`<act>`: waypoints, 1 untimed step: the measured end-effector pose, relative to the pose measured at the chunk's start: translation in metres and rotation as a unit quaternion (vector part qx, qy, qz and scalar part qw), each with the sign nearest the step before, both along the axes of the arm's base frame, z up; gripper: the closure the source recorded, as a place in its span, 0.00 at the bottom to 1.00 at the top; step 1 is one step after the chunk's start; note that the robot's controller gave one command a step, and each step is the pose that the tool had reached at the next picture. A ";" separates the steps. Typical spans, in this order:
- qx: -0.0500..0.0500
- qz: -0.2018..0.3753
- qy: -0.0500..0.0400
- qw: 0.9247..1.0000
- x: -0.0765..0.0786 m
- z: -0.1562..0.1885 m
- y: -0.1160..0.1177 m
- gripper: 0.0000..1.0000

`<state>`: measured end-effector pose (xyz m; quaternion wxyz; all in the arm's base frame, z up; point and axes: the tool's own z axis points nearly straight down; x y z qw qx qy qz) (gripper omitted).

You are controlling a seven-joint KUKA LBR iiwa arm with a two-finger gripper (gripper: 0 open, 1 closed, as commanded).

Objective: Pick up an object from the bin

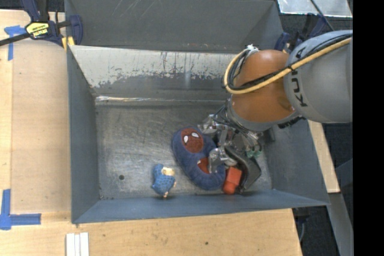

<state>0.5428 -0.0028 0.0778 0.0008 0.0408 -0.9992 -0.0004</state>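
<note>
Not much to be read here, tbh. Dark lettering (300, 92) is printed sideways on the grey arm (324, 78), above the bin's (150, 21) right wall, right beside the orange cover (264, 84). Only "KU" can really be made out; the remaining letters can't be told.

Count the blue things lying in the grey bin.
2. A large curved blue soft thing with red patches lies at the floor's lower right; a small blue-and-yellow toy lies left of it. Others may hide under the arm.
</note>
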 end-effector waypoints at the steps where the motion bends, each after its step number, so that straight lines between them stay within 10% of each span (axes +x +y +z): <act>1: -0.001 -0.001 -0.007 1.000 0.011 0.187 -0.012 1.00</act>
